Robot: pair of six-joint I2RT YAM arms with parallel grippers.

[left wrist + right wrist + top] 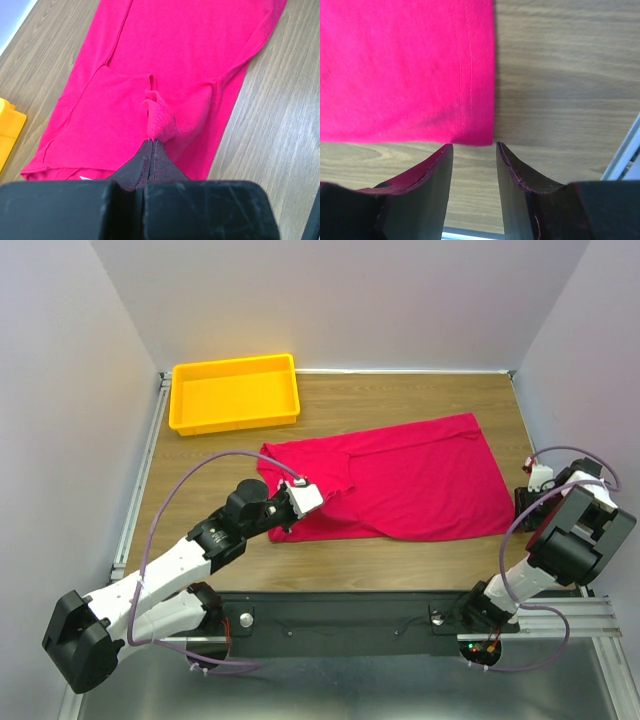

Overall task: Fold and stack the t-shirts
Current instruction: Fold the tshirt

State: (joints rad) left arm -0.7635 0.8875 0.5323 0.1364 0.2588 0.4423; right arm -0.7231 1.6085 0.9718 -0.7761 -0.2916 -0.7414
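Left end effector (pixel 151 142) (closed) on t-shirt (pixel 175 50)

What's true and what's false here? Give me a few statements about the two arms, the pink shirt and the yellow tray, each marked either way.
1. The left gripper pinches a small fold of the t-shirt. True.
2. The right gripper is clamped on the shirt. False: its jaws stand open just off the shirt's corner, holding nothing.
3. The shirt lies in the yellow tray. False: it is spread on the wooden table, apart from the tray.
4. Only one shirt is in view. True.
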